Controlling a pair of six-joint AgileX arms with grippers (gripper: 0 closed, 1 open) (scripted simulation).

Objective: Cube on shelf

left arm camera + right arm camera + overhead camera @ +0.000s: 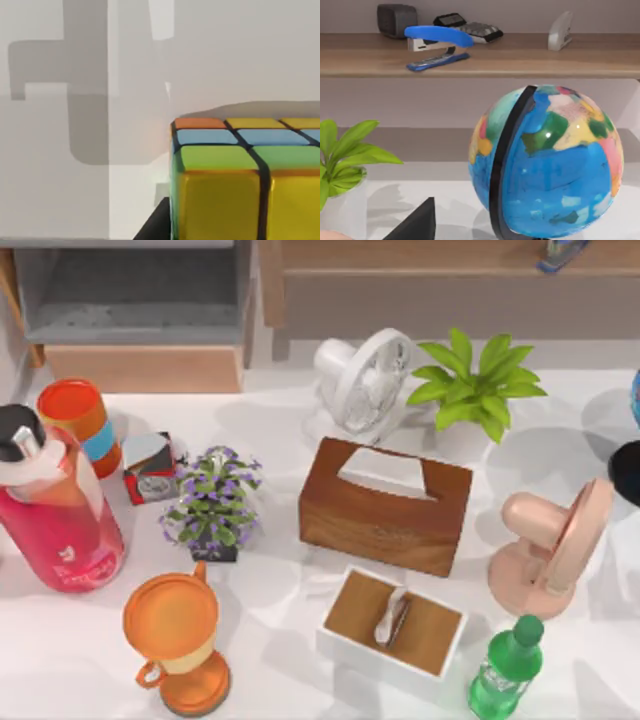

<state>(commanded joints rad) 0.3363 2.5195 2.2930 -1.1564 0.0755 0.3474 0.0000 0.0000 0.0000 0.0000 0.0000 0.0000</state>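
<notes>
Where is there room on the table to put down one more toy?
Bare table shows at the front left, between the pink bottle and orange cup. The middle is crowded around the wooden box, purple flowers and tissue tray.

The cube (240,175), tiled yellow, green, blue and orange with black grid lines, sat upright. The shelf (520,57), a long light-brown plank, ran behind the globe (547,160).

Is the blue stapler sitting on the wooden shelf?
Yes, in the right wrist view the blue stapler rests on top of the shelf, beside a dark calculator.
</notes>
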